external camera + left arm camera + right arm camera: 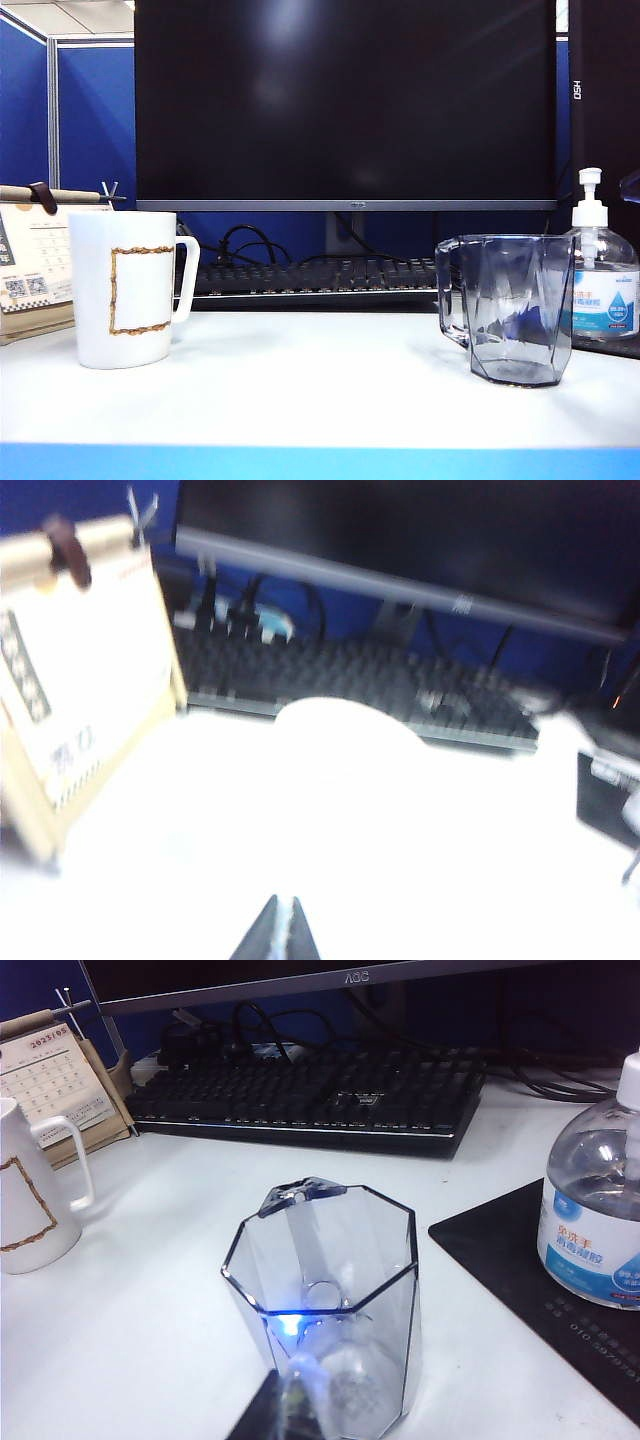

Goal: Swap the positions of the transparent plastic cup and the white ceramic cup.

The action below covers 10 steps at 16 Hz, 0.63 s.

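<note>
The white ceramic cup (125, 290) stands upright on the left of the table, with its gold frame facing the exterior camera and its handle to the right. On the right stands the transparent plastic cup (510, 310), handle to the left. Neither gripper shows in the exterior view. In the blurred left wrist view my left gripper (284, 902) is shut and empty, short of the washed-out white ceramic cup (345, 730). My right gripper (288, 1372) is shut, close to the near wall of the transparent plastic cup (325, 1280). The white ceramic cup (30, 1200) is off to its side.
A black keyboard (310, 275) lies behind the cups under a large dark monitor (345, 100). A desk calendar (30, 265) stands behind the white cup. A pump sanitizer bottle (600, 285) stands on a black mat (520, 1280) beside the transparent cup.
</note>
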Each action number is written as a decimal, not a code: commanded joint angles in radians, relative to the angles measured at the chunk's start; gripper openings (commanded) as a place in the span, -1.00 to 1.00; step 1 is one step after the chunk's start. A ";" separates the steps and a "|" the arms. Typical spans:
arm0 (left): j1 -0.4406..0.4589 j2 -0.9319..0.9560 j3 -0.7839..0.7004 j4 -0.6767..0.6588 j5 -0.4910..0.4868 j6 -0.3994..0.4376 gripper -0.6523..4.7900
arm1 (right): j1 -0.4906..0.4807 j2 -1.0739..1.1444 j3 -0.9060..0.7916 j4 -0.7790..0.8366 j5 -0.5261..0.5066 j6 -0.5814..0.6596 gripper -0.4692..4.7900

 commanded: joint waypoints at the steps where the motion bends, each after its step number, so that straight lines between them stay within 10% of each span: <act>1: 0.001 0.002 0.002 -0.009 0.004 -0.004 -0.78 | 0.002 -0.001 -0.008 0.016 -0.001 0.004 -0.84; 10: 0.081 -0.003 0.002 -0.020 0.028 -0.001 -0.78 | -0.142 -0.001 -0.008 0.015 -0.076 0.004 -0.84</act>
